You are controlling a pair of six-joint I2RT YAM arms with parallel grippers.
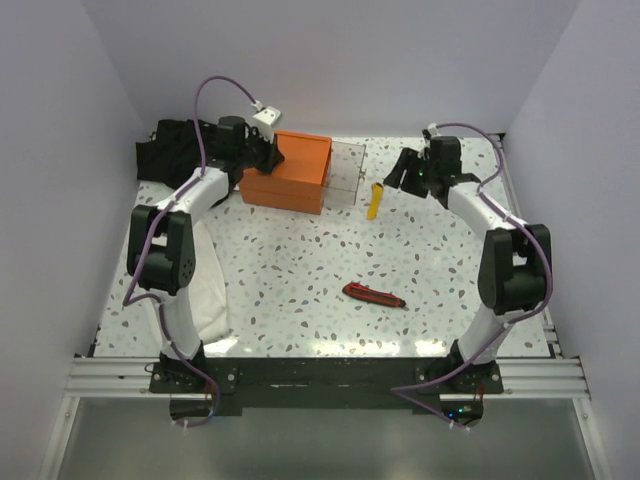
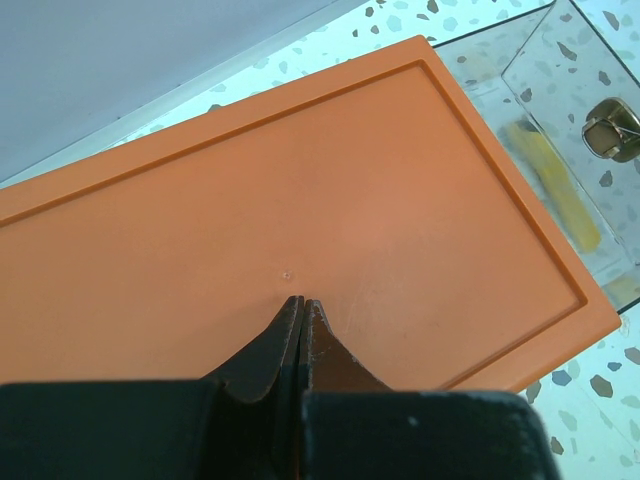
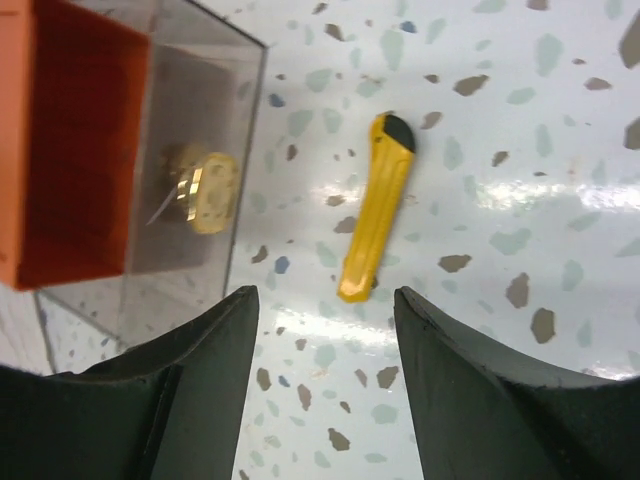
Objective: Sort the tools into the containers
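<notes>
Right pincer (image 3: 325,297) open, yellow knife (image 3: 375,200) lengthwise ahead, black end farthest

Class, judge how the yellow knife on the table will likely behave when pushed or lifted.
The yellow knife looks stiff, so it probably keeps its shape when lifted. Lying flat and slim, it should slide rather than roll on the glossy table. Its smooth body may slip when gripped.

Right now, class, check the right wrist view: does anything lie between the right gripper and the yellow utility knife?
Nothing visible does. Only speckled table shows between the open right gripper and the yellow utility knife. The clear drawer tray stands off to the side, apart from the knife.
</notes>
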